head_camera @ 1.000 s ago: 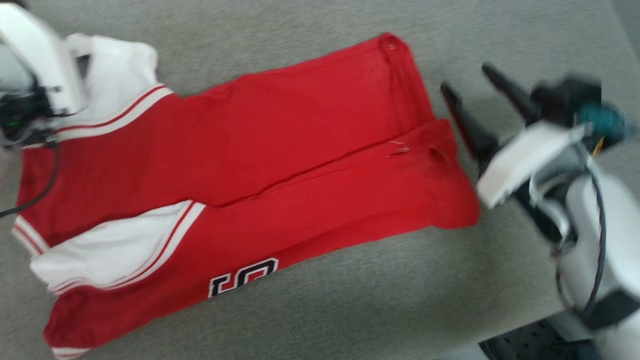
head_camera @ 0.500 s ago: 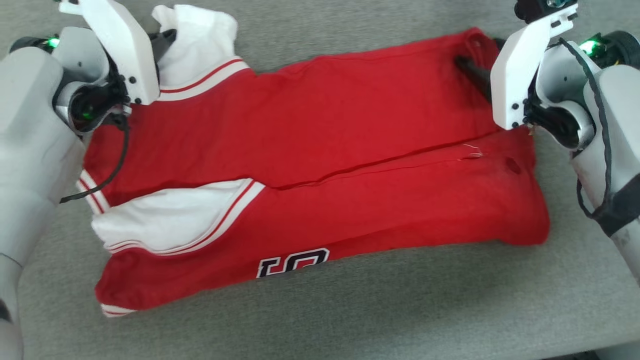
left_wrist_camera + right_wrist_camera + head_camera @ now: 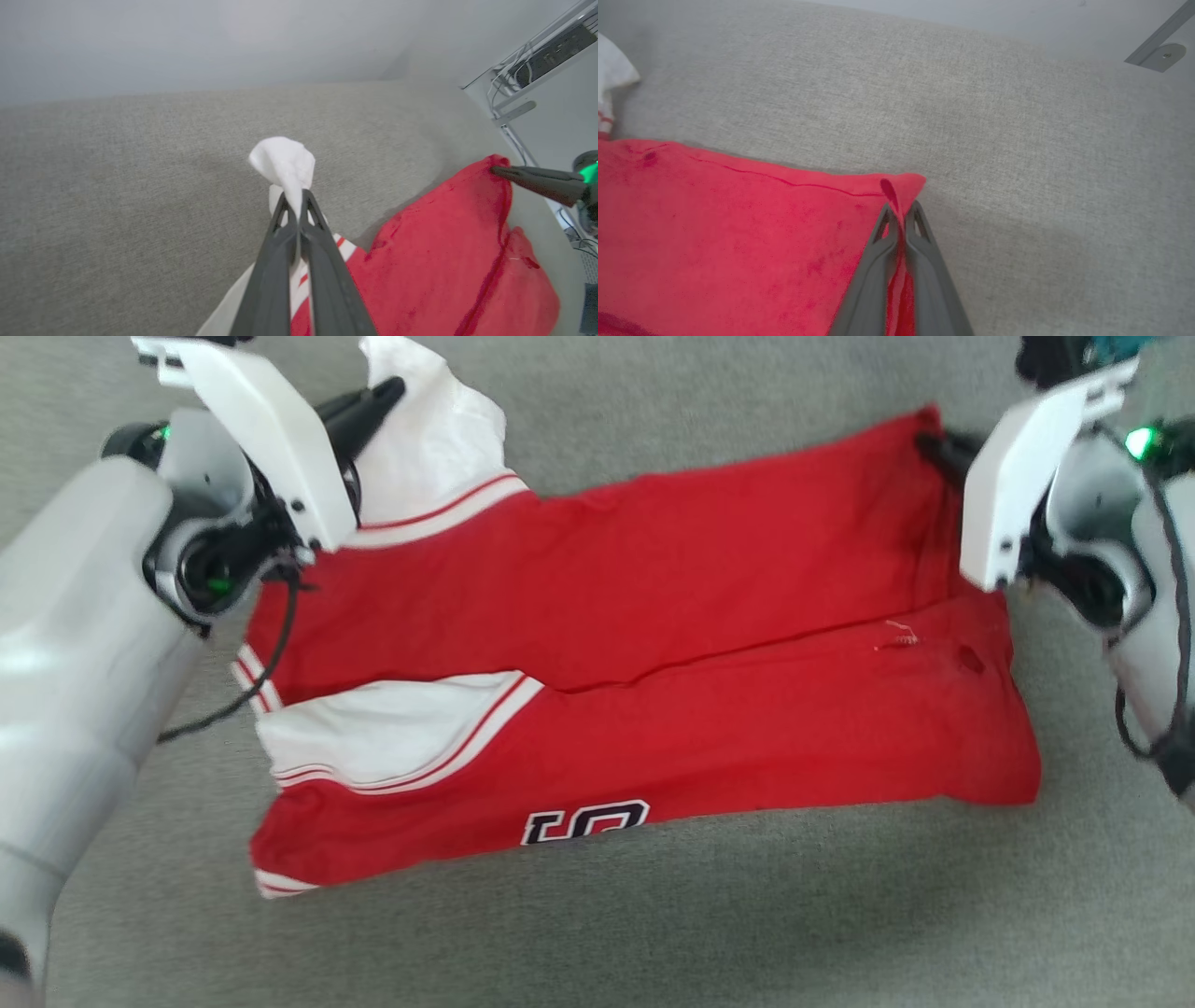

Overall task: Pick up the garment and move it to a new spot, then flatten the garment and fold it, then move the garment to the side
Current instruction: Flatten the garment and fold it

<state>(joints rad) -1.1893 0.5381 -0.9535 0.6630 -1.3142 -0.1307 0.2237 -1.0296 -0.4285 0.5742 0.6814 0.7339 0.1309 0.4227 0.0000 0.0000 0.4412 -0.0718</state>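
The garment [image 3: 653, 616], a red jersey with white sleeves and striped trim, lies folded lengthwise on the grey cloth surface [image 3: 653, 915]. Its number print [image 3: 586, 821] faces the near edge. My left gripper [image 3: 387, 392] is shut on the white sleeve at the far left; in the left wrist view the sleeve [image 3: 285, 163] bunches out past the closed left gripper [image 3: 295, 205]. At the far right my right gripper [image 3: 934, 446] is shut on the red hem corner. The right wrist view shows that corner [image 3: 903, 184] pinched in the right gripper [image 3: 901, 210].
Grey fabric surface [image 3: 994, 116] runs on beyond the garment on all sides. A white frame with cables [image 3: 537, 65] stands past the surface's far right end. My two pale forearms [image 3: 84, 644] flank the garment.
The right gripper has come in from the right and shut on the red hem corner. The left gripper kept its hold on the sleeve. The head camera has shifted.
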